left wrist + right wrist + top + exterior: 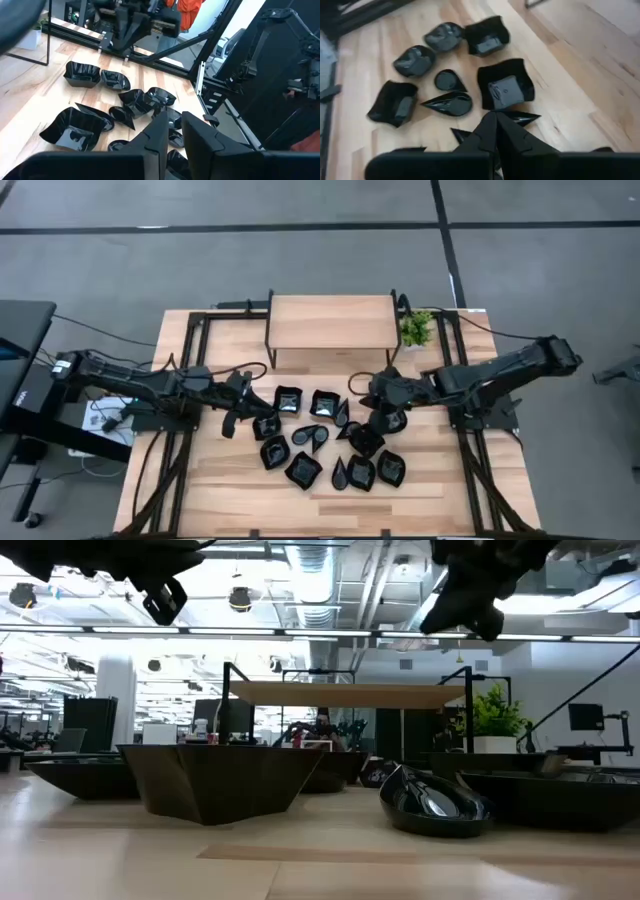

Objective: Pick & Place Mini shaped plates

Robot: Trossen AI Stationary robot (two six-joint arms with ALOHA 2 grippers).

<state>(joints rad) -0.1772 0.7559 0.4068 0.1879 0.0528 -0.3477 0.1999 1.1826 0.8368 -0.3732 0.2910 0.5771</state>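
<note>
The counter (230,490) is pale wood planks on a black frame, standing on a grey floor (300,205) crossed by dark lines; a desk (20,370) with cables sits off its left side. At the counter's far edge stands a low wooden shelf (330,320) on thin black legs, with a small green plant (416,329) in a white pot just right of it. In the low view the room behind is an open office with ceiling pipes, strip lights and monitors. The plates (330,442), glossy black dishes in square, teardrop and scalloped shapes, lie clustered at the middle of the counter, near the shelf's front, some touching; all that can be seen into look empty. The left end effector (236,420) hangs above the counter at the left edge of the cluster, its fingers (160,131) a narrow gap apart with nothing between them. The right end effector (375,420) hangs over the right part of the cluster, clenched tip to tip in the right wrist view, grasping nothing.
</note>
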